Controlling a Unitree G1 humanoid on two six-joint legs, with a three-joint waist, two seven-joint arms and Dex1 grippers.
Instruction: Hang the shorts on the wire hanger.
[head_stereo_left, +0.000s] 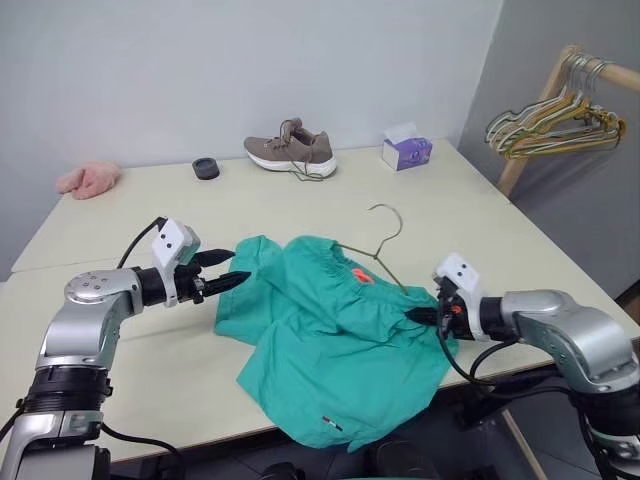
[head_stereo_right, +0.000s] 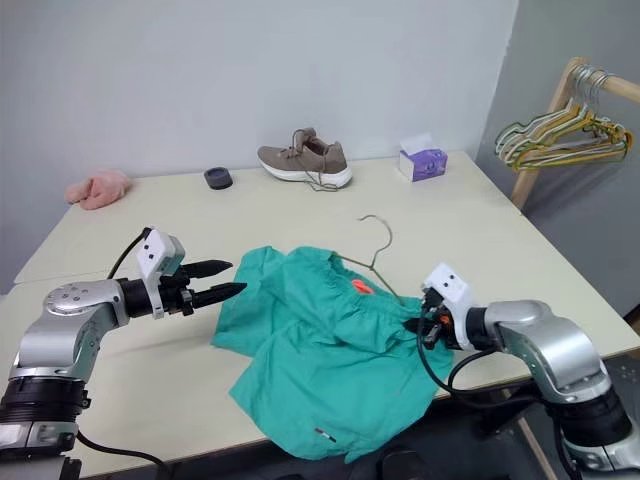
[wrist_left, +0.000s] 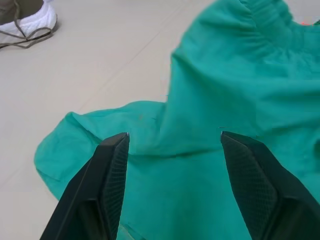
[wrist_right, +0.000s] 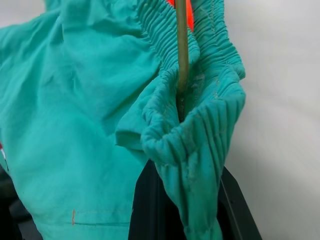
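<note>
Silver arms, white wrist cameras, black cables, black pincers

A: Where are the shorts (head_stereo_left: 330, 340)?
B: On the table (head_stereo_left: 480, 205), at its near edge — the lower part hangs over. The hanger (head_stereo_left: 380, 250) lies in the waistband, its hook on the bare table just behind.
A: And the 2 grippers?
B: Left gripper (head_stereo_left: 228, 270) just left of the shorts, right gripper (head_stereo_left: 418, 317) at their right edge.
A: Farther back?
B: A cloth (head_stereo_left: 88, 180) far left, then a disc (head_stereo_left: 206, 168), a shoe (head_stereo_left: 291, 151) and a box (head_stereo_left: 406, 150) — a rack with hangers (head_stereo_left: 556, 122) stands right of the table.
</note>
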